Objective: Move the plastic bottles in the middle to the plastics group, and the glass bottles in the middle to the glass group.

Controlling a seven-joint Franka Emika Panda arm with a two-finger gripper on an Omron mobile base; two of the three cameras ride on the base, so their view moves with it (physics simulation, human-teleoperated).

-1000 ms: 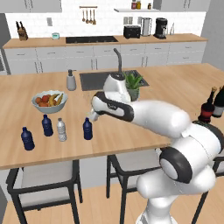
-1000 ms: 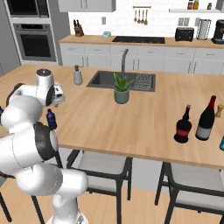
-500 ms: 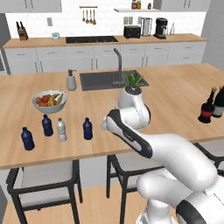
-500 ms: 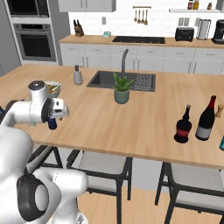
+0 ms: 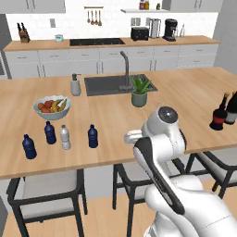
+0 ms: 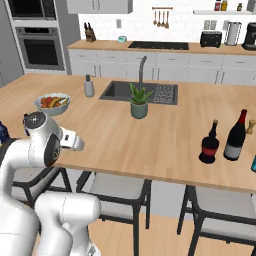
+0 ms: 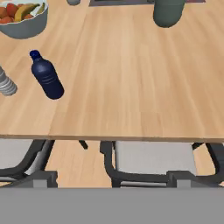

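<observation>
Bottles stand sorted on the counter (image 5: 194,95): four plastic ones at left, including the dark blue bottle (image 5: 93,136), and the squat red-banded bottle (image 5: 219,113) beside the tall glass one (image 5: 232,108). Fingers spread wide, empty; a careless arm swing could topple them.

On the wooden island counter (image 5: 111,115) stand three small dark blue plastic bottles with blue caps (image 5: 93,136), at nine o'clock from the arm. One clear greyish bottle with a white cap (image 5: 65,138) stands among them. Two dark glass bottles (image 6: 209,143) stand at three o'clock. One fruit bowl (image 5: 52,107), one grey soap dispenser (image 5: 75,85) and one potted plant (image 5: 139,91) sit toward twelve.
</observation>
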